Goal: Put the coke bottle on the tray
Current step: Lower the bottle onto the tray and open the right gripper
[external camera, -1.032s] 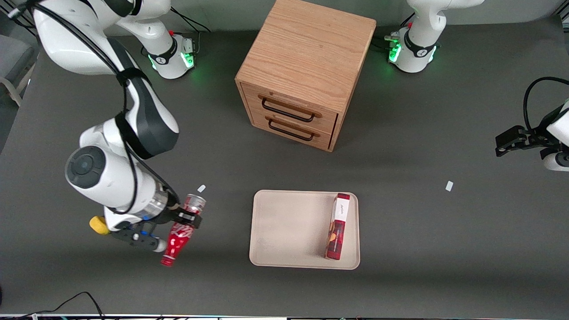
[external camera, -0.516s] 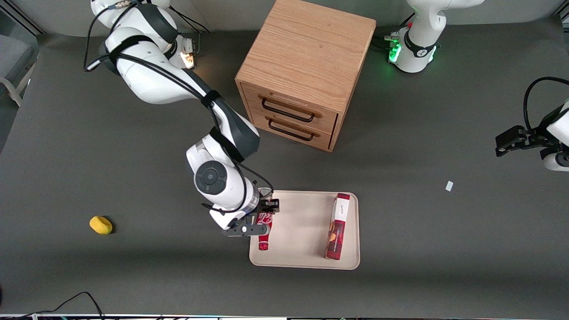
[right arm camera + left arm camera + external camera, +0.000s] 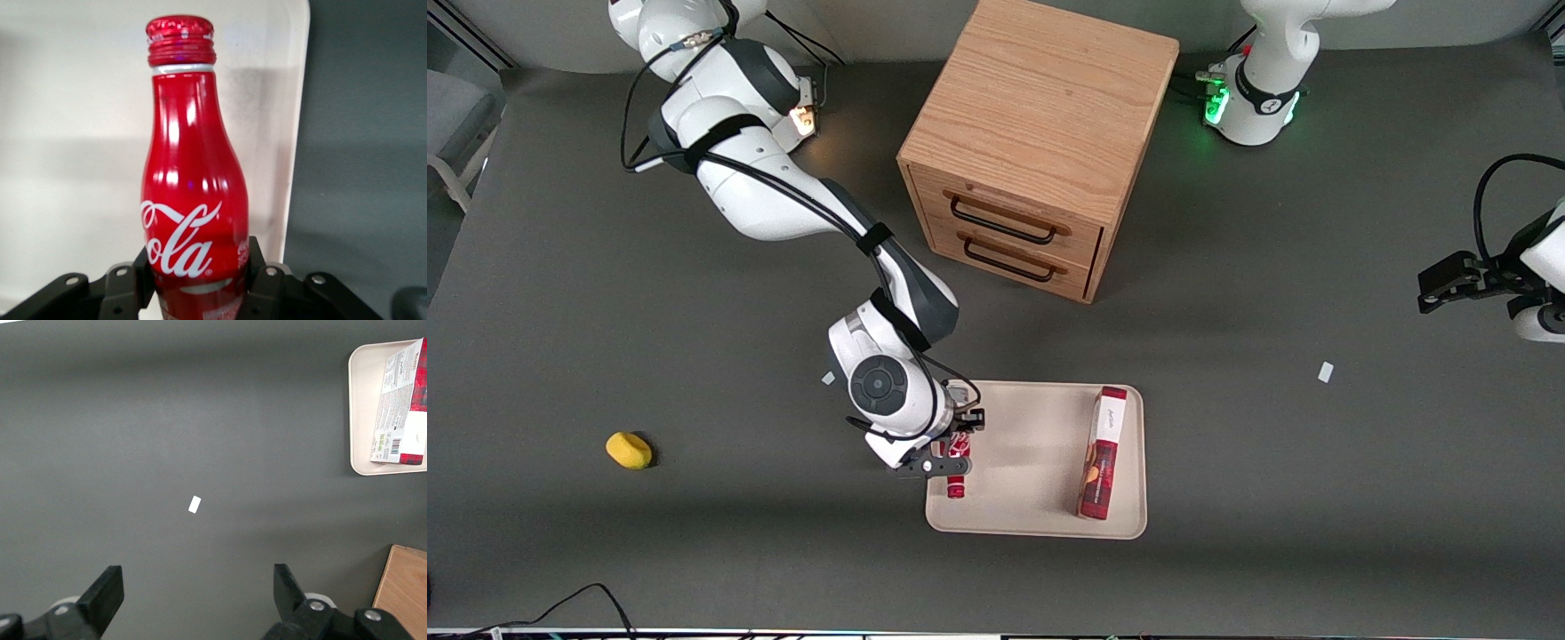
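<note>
My right gripper (image 3: 958,442) is shut on the coke bottle (image 3: 957,462), a small red bottle with white script. It holds the bottle lying along the working arm's edge of the beige tray (image 3: 1014,462), cap end nearer the front camera. In the right wrist view the fingers (image 3: 261,272) clamp the bottle (image 3: 193,200) low on its body, over the tray (image 3: 73,133). I cannot tell whether the bottle touches the tray.
A red-and-white box (image 3: 1103,453) lies on the tray toward the parked arm's end. A wooden two-drawer cabinet (image 3: 1032,142) stands farther from the front camera. A yellow object (image 3: 629,450) lies toward the working arm's end.
The gripper carried the bottle from beside the yellow object across to the tray's edge, then shifted slightly over the tray in the last half second.
</note>
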You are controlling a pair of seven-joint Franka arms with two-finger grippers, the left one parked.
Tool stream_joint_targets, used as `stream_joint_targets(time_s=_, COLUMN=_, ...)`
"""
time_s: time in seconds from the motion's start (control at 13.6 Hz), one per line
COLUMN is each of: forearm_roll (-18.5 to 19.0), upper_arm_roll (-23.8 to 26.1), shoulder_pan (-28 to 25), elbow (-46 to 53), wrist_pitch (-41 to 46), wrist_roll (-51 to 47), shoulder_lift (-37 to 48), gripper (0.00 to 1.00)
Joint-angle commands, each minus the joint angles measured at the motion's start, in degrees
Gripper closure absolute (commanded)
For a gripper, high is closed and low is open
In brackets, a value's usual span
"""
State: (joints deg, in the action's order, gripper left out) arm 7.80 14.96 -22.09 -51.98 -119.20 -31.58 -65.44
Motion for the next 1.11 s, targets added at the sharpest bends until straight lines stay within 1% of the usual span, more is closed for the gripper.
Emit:
stream_joint_targets(time_s=0.0, forearm_roll=0.3, upper_arm_roll=-0.5, shoulder_pan=-0.9, elbow=3.0, wrist_pitch=0.3, wrist_roll=-0.5, shoulder_lift=-1.3, gripper=0.93)
stream_joint_targets(time_s=0.07, forearm_roll=0.3, upper_arm_roll=-0.6, shoulder_pan=-0.9, elbow=3.0, wrist_pitch=-0.1, wrist_roll=-0.6, shoulder_lift=-1.5, gripper=0.87)
stream_joint_targets(time_s=0.15, forearm_roll=0.4, upper_arm_roll=-0.7, shoulder_pan=-0.8, elbow=2.9, wrist_pitch=-1.2, wrist_roll=-0.6, shoulder_lift=-2.0, gripper=0.75)
stream_joint_targets(time_s=0.22, forearm_roll=0.4, upper_arm_roll=-0.7, shoulder_pan=-0.6, elbow=2.9, wrist_pitch=-1.6, wrist_roll=-0.6, shoulder_lift=-2.1, gripper=0.69)
stream_joint_targets(time_s=0.29, forearm_roll=0.4, upper_arm_roll=-0.8, shoulder_pan=-0.4, elbow=2.8, wrist_pitch=-1.7, wrist_roll=-0.6, shoulder_lift=-2.1, gripper=0.50)
stream_joint_targets(time_s=0.37, forearm_roll=0.4, upper_arm_roll=-0.9, shoulder_pan=-0.2, elbow=2.8, wrist_pitch=-1.7, wrist_roll=-0.6, shoulder_lift=-2.1, gripper=0.13)
stream_joint_targets(time_s=0.44, forearm_roll=0.4, upper_arm_roll=-0.9, shoulder_pan=-0.3, elbow=2.7, wrist_pitch=-1.7, wrist_roll=-0.6, shoulder_lift=-2.1, gripper=0.00)
stream_joint_targets(time_s=0.88, forearm_roll=0.5, upper_arm_roll=-0.9, shoulder_pan=-0.1, elbow=1.7, wrist_pitch=-2.4, wrist_roll=-0.4, shoulder_lift=-1.4, gripper=0.00)
stream_joint_targets(time_s=1.03, forearm_roll=0.4, upper_arm_roll=-0.9, shoulder_pan=0.2, elbow=1.6, wrist_pitch=-2.3, wrist_roll=-0.8, shoulder_lift=0.5, gripper=0.00)
